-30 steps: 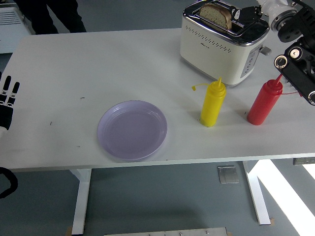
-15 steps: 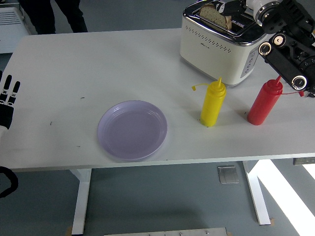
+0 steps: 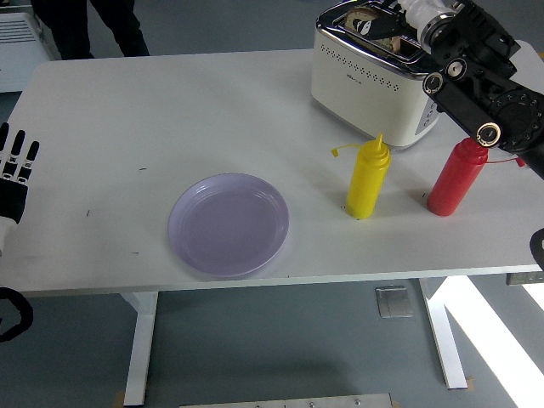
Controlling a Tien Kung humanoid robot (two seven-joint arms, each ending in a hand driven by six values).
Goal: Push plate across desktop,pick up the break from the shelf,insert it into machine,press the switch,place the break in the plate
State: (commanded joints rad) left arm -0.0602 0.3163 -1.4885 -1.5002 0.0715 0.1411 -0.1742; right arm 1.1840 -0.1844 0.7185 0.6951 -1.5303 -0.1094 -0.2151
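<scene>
The right hand (image 3: 387, 17) is over the top of the toaster (image 3: 378, 76), at the desk's far right corner, with its dark fingers down at the slot where the bread (image 3: 367, 15) sits. From this angle I cannot tell whether the fingers are closed on the slice or only touching it; the hand covers most of it, and only a pale crust edge shows at the slot's left end. The black forearm runs back from there toward the right edge, passing above the red bottle (image 3: 455, 178).

The left hand (image 3: 15, 170) rests at the desk's left edge, fingers spread and holding nothing.

Bread of this kind is light, soft and easily crushed or torn, and toasted it turns brittle at the edges. The best hold is probably a gentle pinch across the 2 flat faces near the top crust, lifting straight up so it does not catch on the slot.

The plate (image 3: 228, 225) lies empty near the desk's front edge, left of centre. The yellow bottle (image 3: 367, 180) stands between plate and red bottle, just in front of the toaster, so the carry across likely needs height.
</scene>
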